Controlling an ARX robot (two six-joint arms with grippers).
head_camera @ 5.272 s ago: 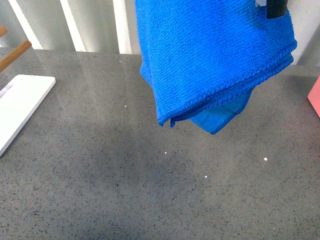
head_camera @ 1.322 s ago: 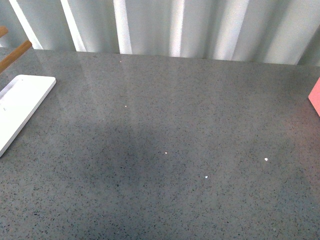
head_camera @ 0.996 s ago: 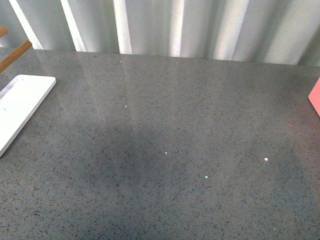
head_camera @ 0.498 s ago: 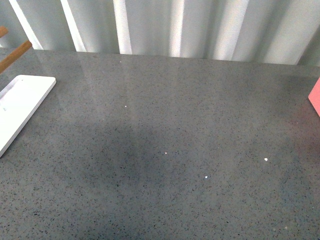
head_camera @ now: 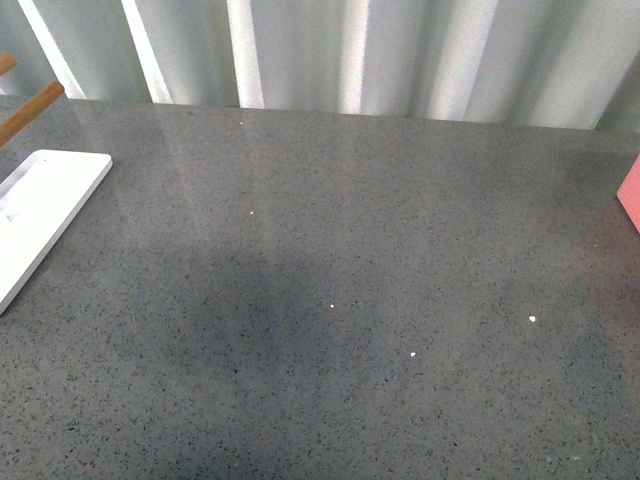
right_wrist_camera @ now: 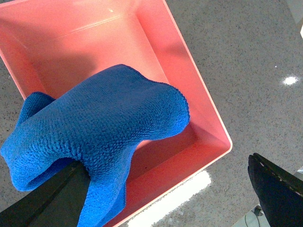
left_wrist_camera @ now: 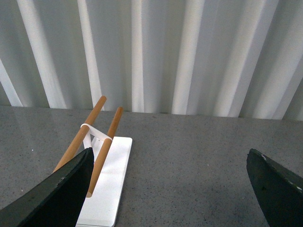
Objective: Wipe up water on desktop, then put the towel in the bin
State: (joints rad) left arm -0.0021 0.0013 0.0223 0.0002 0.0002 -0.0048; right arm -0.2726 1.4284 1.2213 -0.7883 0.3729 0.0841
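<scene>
Right pincer (right_wrist_camera: 165, 189): fingers spread wide apart, empty, hanging above the pink bin (right_wrist_camera: 189, 90).
Towel (right_wrist_camera: 94, 137): bunched blue, lying in the bin below the right pincer, one end draped over the bin's rim.
Left pincer (left_wrist_camera: 168, 184): fingers wide apart, empty.
Table (head_camera: 330, 300): grey, speckled.
White tray (left_wrist_camera: 106, 189): on the table ahead of the left pincer, carrying two wooden rods (left_wrist_camera: 102, 149).

I see the tray (head_camera: 45, 215) lying on the worktop (head_camera: 350, 300) at far left, the bin (right_wrist_camera: 189, 94) at its right edge, and the towel (right_wrist_camera: 99, 137) draped over the bin's wall.
</scene>
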